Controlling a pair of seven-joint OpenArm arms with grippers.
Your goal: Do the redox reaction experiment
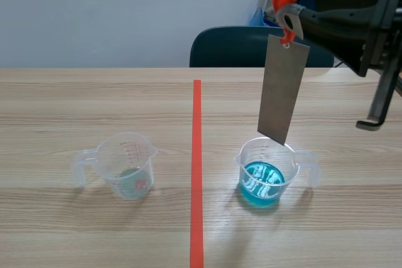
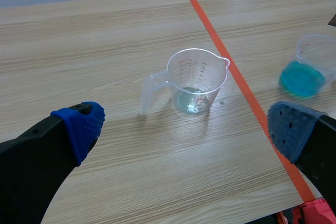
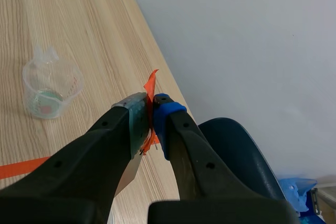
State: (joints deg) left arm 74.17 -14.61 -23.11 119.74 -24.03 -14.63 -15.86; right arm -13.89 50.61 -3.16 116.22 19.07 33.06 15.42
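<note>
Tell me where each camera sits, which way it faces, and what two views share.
Scene view: between the arms, facing across the table toward a chair; shows the right gripper shut on a metal strip by the blue-liquid cup.
Left wrist view: on the left arm, looking forward and down; open left gripper, pale-liquid cup ahead.
Right wrist view: on the raised right arm, looking across the table past its shut gripper.
Shared: all three show the pale-liquid cup.
</note>
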